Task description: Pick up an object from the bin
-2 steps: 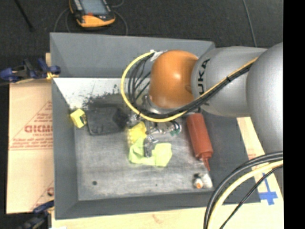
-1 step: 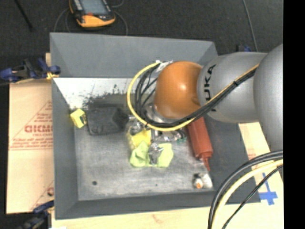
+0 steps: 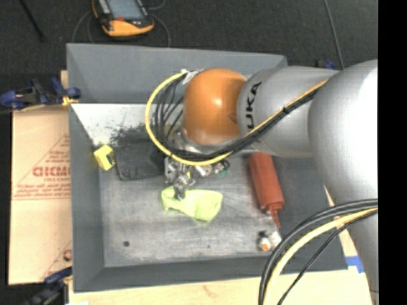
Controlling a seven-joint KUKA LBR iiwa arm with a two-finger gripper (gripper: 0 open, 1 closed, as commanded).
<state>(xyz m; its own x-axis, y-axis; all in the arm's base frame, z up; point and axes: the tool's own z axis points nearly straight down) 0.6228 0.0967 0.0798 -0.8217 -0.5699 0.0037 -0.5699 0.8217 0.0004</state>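
While the pincer (image 3: 180, 184) hangs over a crumpled lime-green lump (image 3: 198, 206), its spread cannot be told, smooth red cylinder (image 3: 265, 182) nearby.

A pale lime-green thing (image 3: 194, 204) lay on the plain grey floor of the bin (image 3: 127, 234). Right of it was a red tube (image 3: 264, 182); left of it a black block (image 3: 135, 159), then a yellow piece (image 3: 103, 157). Dark specks (image 3: 117, 131) peppered the grey beyond those. Above it, the silver arm (image 3: 299, 113) wore an orange cover (image 3: 213, 107) and a yellow cable (image 3: 148, 113).
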